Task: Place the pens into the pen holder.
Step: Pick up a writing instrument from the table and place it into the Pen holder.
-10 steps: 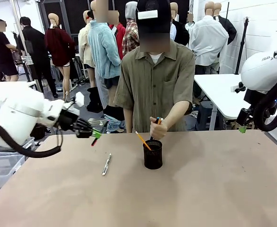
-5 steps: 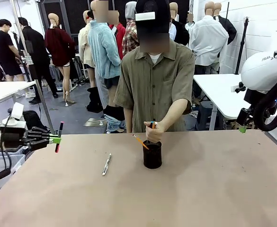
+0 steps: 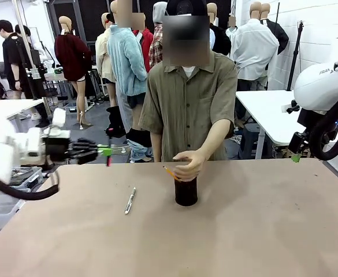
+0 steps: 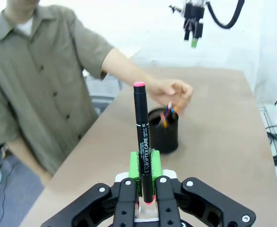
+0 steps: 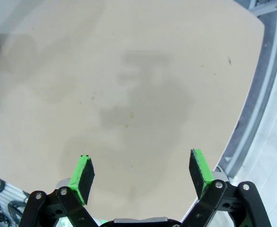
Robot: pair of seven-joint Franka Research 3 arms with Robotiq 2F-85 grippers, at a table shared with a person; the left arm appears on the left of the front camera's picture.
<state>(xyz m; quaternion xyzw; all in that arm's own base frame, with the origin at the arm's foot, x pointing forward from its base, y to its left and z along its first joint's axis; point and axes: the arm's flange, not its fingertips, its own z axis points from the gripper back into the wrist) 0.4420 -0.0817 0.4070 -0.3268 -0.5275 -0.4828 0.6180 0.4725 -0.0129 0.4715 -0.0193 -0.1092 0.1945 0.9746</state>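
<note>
**Q:** What differs from the front view 0.5 s ago?

**A:** The left gripper (image 3: 103,152) has risen and moved inward from the left edge of the table (image 3: 255,231). The person's hand (image 3: 187,167) has dropped onto the rim of the pen holder (image 3: 186,193). The pens under it now stick out less. The white/silver pen (image 3: 130,200) and the right gripper (image 3: 296,157) have not shifted.

**Q:** Gripper states?

**A:** Left: jaws clamped on the red-and-black pen (image 4: 142,137), which stands upright in the front view. Right: jaws spread wide over bare table, holding nothing.

**Q:** Where do the task items lie relative to the left gripper?

**A:**
- The pen holder stands mid-table, lower than the gripper, to its right and well apart from it.
- 1 orange pencil (image 3: 169,172) leans out of the holder toward the gripper's side, just under the hand.
- The white/silver pen lies flat on the table between gripper and holder, below gripper height and apart from both.
</note>
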